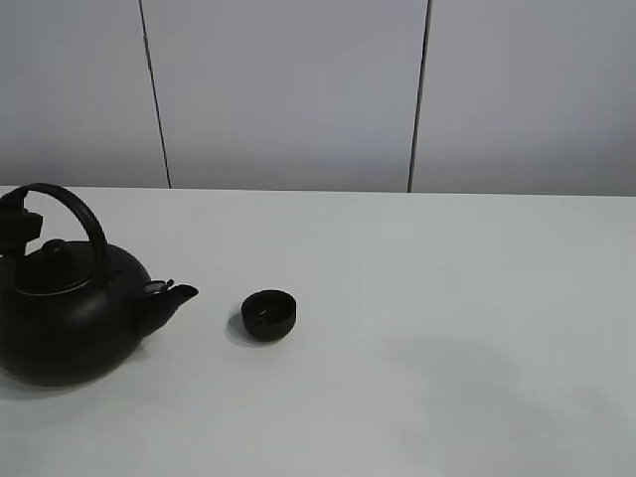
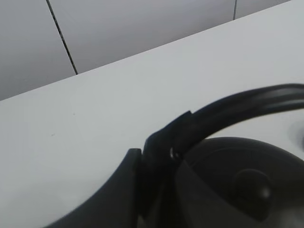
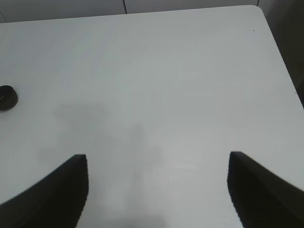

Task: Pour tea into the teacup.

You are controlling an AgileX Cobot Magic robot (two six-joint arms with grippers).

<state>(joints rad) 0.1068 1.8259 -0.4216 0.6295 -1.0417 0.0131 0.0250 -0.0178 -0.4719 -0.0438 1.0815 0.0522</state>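
The teacup [image 1: 269, 314] is a small black handleless cup standing on the white table [image 1: 417, 298], just right of the spout of a big black kettle [image 1: 70, 318]. A faint glint shows inside the cup; I cannot tell whether it is tea. My left gripper [image 1: 20, 225] is shut on the left end of the kettle's arched handle [image 2: 237, 107]; one dark finger [image 2: 118, 190] presses against it. The kettle rests upright on the table. My right gripper [image 3: 156, 190] hovers open over bare table, with the teacup [image 3: 7, 97] far off to one side.
The table's far edge meets a pale panelled wall [image 1: 288, 89]. Its rounded corner [image 3: 259, 9] and side edge show in the right wrist view. The right arm is outside the exterior high view.
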